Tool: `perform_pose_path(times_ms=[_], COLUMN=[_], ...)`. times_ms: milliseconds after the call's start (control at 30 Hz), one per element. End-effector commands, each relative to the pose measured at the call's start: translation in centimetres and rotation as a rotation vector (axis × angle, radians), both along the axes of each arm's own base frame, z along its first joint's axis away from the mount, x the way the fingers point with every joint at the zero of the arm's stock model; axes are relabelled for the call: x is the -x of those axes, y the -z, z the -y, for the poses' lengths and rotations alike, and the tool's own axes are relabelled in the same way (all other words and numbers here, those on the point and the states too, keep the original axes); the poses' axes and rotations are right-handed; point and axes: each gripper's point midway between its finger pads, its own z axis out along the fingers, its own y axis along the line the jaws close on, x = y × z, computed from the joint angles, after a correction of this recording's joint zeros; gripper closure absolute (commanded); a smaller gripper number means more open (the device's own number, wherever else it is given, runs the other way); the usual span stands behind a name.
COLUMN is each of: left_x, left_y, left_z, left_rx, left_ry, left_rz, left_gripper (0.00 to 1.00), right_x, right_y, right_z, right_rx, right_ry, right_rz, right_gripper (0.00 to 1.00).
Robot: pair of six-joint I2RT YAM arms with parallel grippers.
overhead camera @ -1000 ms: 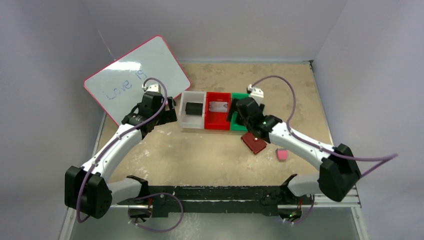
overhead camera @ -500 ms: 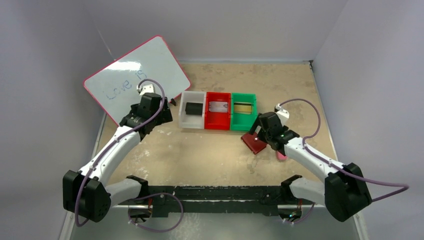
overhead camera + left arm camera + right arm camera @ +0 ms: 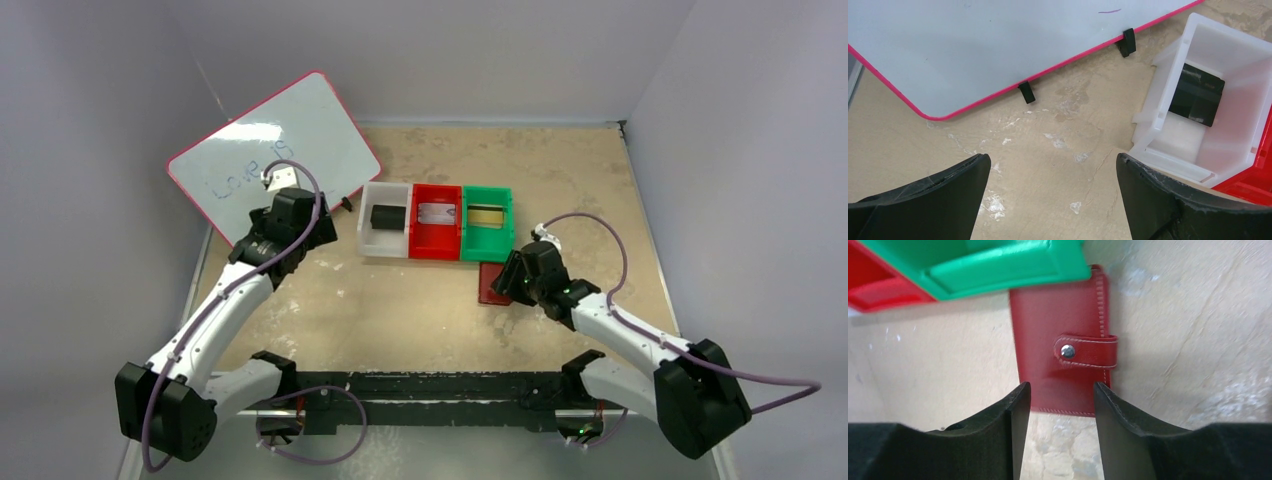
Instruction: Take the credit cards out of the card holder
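The dark red card holder (image 3: 489, 285) lies shut on the table, its snap tab (image 3: 1085, 351) fastened, just in front of the green bin. My right gripper (image 3: 506, 282) hovers low over its near edge. In the right wrist view the gripper (image 3: 1061, 390) is half open and empty, its jaws standing over the near edge of the holder (image 3: 1058, 315). A black card (image 3: 386, 216) lies in the white bin, a silver-grey card (image 3: 436, 212) in the red bin, a gold card (image 3: 486, 215) in the green bin. My left gripper (image 3: 318, 238) is open and empty left of the white bin; it also shows in the left wrist view (image 3: 1052, 160).
A white bin (image 3: 368, 238), a red bin (image 3: 434, 246) and a green bin (image 3: 487, 250) stand side by side mid-table. A pink-edged whiteboard (image 3: 270, 150) leans at the back left on small black feet (image 3: 1026, 92). The black card (image 3: 1196, 95) shows in the left wrist view.
My right gripper drew back from the green bin and came down over the card holder, which now lies squarer against that bin. My left gripper pulled back left from the white bin.
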Motion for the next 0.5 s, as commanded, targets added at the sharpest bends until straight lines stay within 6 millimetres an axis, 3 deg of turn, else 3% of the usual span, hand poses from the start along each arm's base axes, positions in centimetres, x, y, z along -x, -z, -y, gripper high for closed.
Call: perform_pose_path(times_ms=[0, 200, 467], left_x=[0.0, 0.1, 0.2], left_y=[-0.8, -1.1, -1.7], left_z=[-0.3, -0.3, -0.3], left_rx=[0.002, 0.006, 0.012], left_ry=[-0.022, -0.019, -0.019], left_rz=[0.042, 0.049, 0.07], left_gripper=[0.02, 0.02, 0.02], right_x=[2.1, 3.9, 2.7], right_y=[-0.2, -1.1, -3.9], right_z=[-1.7, -3.8, -0.2], right_rx=[-0.056, -0.023, 0.079], right_ry=[-0.051, -0.099, 0.107], right_rz=[-0.038, -0.055, 0.005], right_gripper=[0.5, 0.5, 0.3])
